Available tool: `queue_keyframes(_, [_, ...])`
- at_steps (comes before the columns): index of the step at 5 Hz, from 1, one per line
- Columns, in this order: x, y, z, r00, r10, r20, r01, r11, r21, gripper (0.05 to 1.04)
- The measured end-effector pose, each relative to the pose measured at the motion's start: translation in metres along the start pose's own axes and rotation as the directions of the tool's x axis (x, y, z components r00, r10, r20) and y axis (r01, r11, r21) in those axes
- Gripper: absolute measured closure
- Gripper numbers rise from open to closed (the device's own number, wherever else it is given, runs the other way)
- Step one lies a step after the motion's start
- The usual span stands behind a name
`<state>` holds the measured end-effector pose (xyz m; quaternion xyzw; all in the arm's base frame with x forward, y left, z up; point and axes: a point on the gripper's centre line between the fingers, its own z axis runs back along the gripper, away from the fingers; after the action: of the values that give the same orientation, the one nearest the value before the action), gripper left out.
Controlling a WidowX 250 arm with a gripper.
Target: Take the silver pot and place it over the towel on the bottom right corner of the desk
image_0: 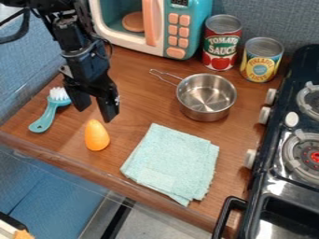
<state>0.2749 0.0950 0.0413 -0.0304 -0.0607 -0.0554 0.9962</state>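
Cam view: the tool (94, 115) is seen w/ its two fingers parted, nothing gripped btwn them. It's hung just above the orange egg-shaped item (96, 136), w/ the teal brush (46, 115) to its L. The silver pot (206, 98) is set upright on the table (138, 95), R of the tool; its thin wire handle (166, 76) is pointed to the upper L. The towel (173, 161) is laid folded, lower R of the tool, near the pot but apart.

Poss. trouble: the orange item could be knocked if the tool is swung low. If the handle is pinched off-ctr., the pot could be swivelled or tipped; if the smooth rim is gripped too lightly, it could be let slip. If the pot is slid, not lifted, the towel could be bunched. If it's set too far fwd, it could be left overhanging the front edge; too far R, the stove (268, 163) could be hit.

Containers: only bare metal is seen in the pot. In the microwave (196, 33), upper R of the tool, a round peach item (133, 22) is held. Contents of the red-labelled can (222, 44) & yellow-labelled can (261, 60), farther R, can't be seen.
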Motion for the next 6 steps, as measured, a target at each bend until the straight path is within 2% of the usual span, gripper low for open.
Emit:
queue_keyframes(1, [-0.003,-0.003,-0.009,1.000,0.005,-0.030,-0.005,1.000,-0.017,0.083])
queue_keyframes(3, [0.057,-0.074,-0.017,0.988,-0.151,-0.018,0.150,0.988,-0.038,0.083])
queue_keyframes(4, [0.085,-0.113,-0.026,0.970,-0.242,-0.014,0.241,0.970,-0.036,0.083])
queue_keyframes(5, [0.104,-0.133,-0.036,0.963,-0.268,-0.035,0.268,0.963,-0.004,0.082])
queue_keyframes(6, [0.117,-0.159,-0.041,0.945,-0.325,-0.031,0.325,0.946,0.002,0.083])
